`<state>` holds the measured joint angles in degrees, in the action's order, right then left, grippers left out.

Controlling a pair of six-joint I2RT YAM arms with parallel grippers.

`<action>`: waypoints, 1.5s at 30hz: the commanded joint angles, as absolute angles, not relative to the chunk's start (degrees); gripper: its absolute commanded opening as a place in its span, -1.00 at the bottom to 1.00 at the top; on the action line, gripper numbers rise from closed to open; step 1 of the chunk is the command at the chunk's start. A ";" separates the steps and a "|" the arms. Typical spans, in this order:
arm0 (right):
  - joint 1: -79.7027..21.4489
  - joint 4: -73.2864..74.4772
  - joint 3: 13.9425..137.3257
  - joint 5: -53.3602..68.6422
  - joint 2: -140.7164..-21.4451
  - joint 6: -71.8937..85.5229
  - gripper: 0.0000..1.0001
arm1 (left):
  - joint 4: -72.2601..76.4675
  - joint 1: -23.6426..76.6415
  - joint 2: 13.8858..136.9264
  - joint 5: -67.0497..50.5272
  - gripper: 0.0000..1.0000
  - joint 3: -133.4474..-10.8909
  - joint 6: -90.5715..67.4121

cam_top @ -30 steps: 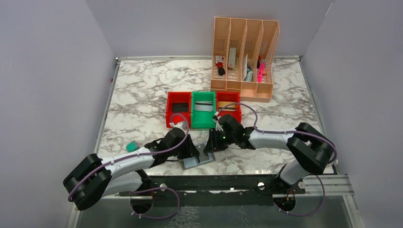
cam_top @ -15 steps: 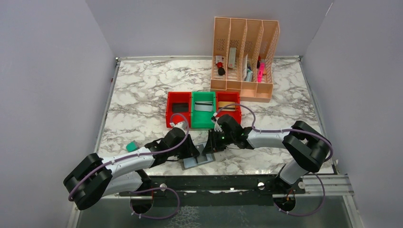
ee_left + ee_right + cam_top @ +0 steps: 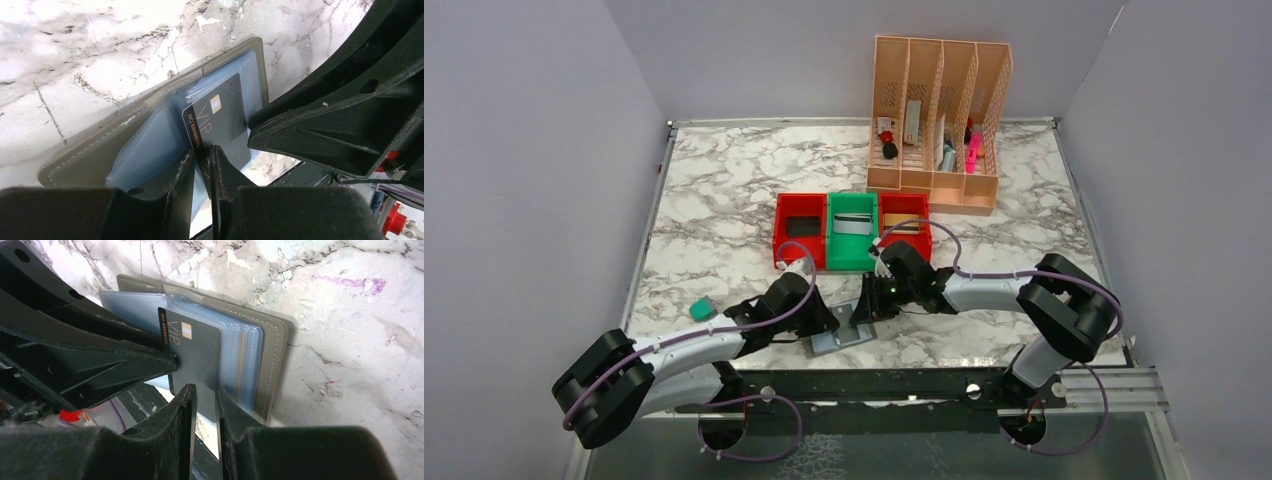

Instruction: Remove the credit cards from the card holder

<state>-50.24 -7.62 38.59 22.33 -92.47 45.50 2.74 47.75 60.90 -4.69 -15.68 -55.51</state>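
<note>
**1. Flat grey stitched folding card holder** point(image 3: 85, 162). Count: one. Lies open on the white-veined marble table point(image 3: 724, 190), directly beneath both pincers. Carries a stack of clear blue-tinted plastic sleeves point(image 3: 245, 355) (several; exact number not readable).

**2. Thin black plastic card** point(image 3: 220, 125) with gold chip and "VIP" lettering. Count: one in view inside the holder. Sits part-way out of a sleeve, numbered edge between the tips of the left pincer point(image 3: 202, 150). Left pincer: nearly closed around that edge. Probably light, stiff and slick. Best taken by the bare edge clear of the sleeve and drawn flat along the pocket without bending. Likely to drag the light holder along unless pinned.

**3. Right pincer** point(image 3: 205, 390). Faces the left pincer across the card. Set with fingers a narrow slit apart, card edge and sleeve edge both running into the slit. Pinching or merely straddling: cannot tell.

**4. Square plastic red bins** point(image 3: 780, 240), two, and **green bin** point(image 3: 851, 262), one. Stand in a row just beyond both pincers. One flat piece inside each (dark, grey, tan; too small to confirm as cards).

**5. Tall peach slotted organiser** point(image 3: 889, 100), one, four slots, well beyond the right pincer.

**6. Small teal block** point(image 3: 700, 309), one, well apart to the left pincer's left.
</note>
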 commanded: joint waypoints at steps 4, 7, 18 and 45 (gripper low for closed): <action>-50.27 -4.38 39.01 19.59 -94.08 45.46 -0.50 | 0.15 48.04 56.91 -2.02 -0.68 -14.63 -56.10; -50.27 -4.45 39.14 19.60 -94.24 45.51 -0.50 | -0.64 47.99 55.63 -1.54 -0.75 -14.35 -56.13; -50.27 -4.40 39.53 19.60 -94.86 45.79 -0.50 | 0.49 48.03 55.39 -2.56 -0.54 -13.97 -56.92; -50.27 -2.75 40.30 17.79 -95.85 45.88 -0.51 | -1.42 48.00 53.14 -1.92 -0.86 -13.17 -57.20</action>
